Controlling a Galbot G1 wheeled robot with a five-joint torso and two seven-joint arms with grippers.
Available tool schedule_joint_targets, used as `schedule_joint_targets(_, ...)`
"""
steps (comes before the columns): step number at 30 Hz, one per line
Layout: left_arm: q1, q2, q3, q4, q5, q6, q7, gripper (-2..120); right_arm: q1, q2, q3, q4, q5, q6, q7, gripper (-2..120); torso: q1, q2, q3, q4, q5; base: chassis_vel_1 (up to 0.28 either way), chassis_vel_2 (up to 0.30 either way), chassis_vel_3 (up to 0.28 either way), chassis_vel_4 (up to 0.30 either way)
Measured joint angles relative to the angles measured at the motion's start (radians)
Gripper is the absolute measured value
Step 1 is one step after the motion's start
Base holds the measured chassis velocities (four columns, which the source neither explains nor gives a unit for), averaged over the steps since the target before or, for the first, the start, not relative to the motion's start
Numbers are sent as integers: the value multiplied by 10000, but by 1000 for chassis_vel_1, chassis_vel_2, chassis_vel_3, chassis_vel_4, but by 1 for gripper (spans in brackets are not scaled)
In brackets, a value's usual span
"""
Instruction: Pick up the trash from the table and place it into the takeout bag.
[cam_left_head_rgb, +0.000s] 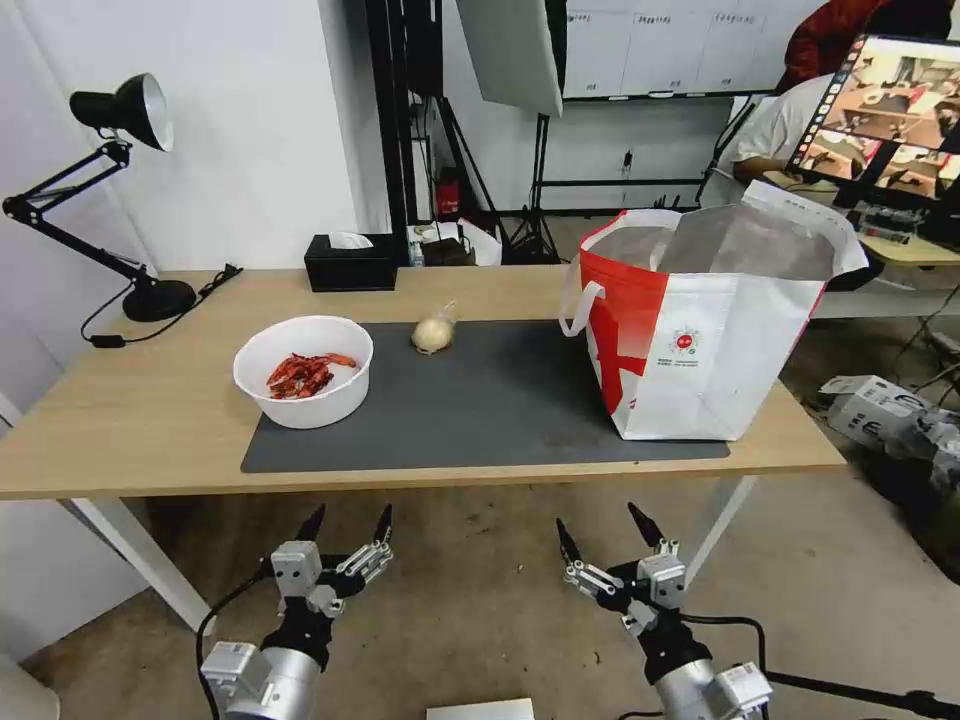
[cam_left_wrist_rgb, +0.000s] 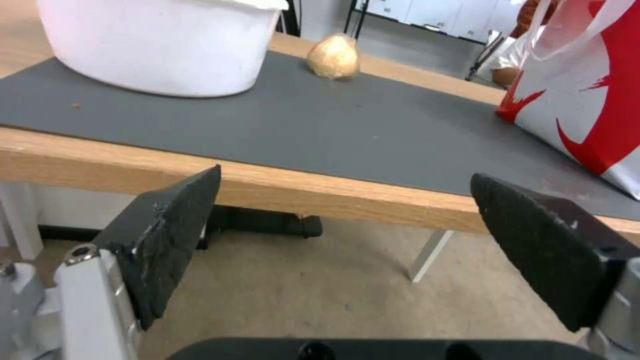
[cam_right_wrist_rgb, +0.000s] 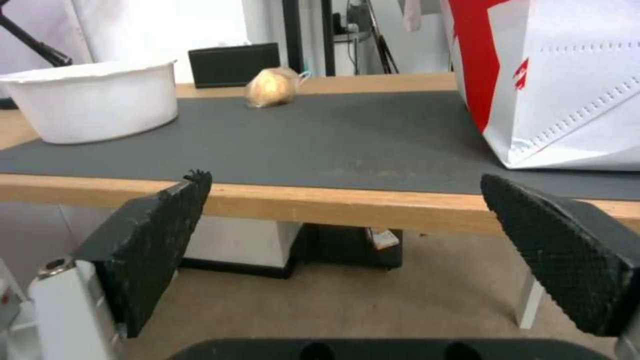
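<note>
The left gripper (cam_left_head_rgb: 347, 521) is held short of the near edge of the table (cam_left_head_rgb: 150, 420), a little higher than its top, over the floor, its two black fingers (cam_left_wrist_rgb: 170, 235) spread wide with nothing between them. The right gripper (cam_left_head_rgb: 600, 522) sits level with it to the right, also short of the table edge, fingers (cam_right_wrist_rgb: 150, 250) likewise spread and empty.

Just past both grippers lies the table's wooden front edge, then the dark grey mat (cam_left_head_rgb: 480, 410). Ahead of the left gripper and slightly to its left, the white bowl (cam_left_head_rgb: 303, 370) stands on the mat's left end, holding red shells (cam_left_head_rgb: 305, 373). Farther on, ahead of the gap between the two grippers, the small knotted beige bag (cam_left_head_rgb: 433, 332) rests at the far edge of the mat, well apart from the bowl. Ahead of the right gripper and a little to its right, the takeout bag (cam_left_head_rgb: 700, 350) stands upright on the mat's right end, mouth open, silver lining showing, one white loop handle (cam_left_head_rgb: 578, 300) hanging on its left side.

Beyond the mat, ahead of the left gripper, a black tissue box (cam_left_head_rgb: 350, 262) sits at the table's far edge; a black desk lamp (cam_left_head_rgb: 100, 200) stands at the far left corner.
</note>
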Motion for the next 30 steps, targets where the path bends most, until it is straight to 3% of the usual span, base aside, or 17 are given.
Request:
schedule_joint_targets(15,-119,138,9,84,-71,0,3,100,735,-276,-235,-27,460,-368,60,100,0,0,0,-2,1,0,0,0,0)
schedule_joint_targets(22,-177,186,18,104,-99,3,1,100,2435,-1047,-474,65,1672,-980,-12,100,1,0,1,0,1,0,0,0,0)
schedule_joint_targets(25,-185,195,29,146,-106,9,-1,100,3885,-1644,-763,-145,2555,-1561,-22,100,2,-1,2,0,1,0,0,0,0)
schedule_joint_targets(30,-227,194,69,228,-106,12,-1,100,5186,-1918,-1394,-642,3212,-1894,33,100,2,-1,2,-1,0,0,0,0,0)
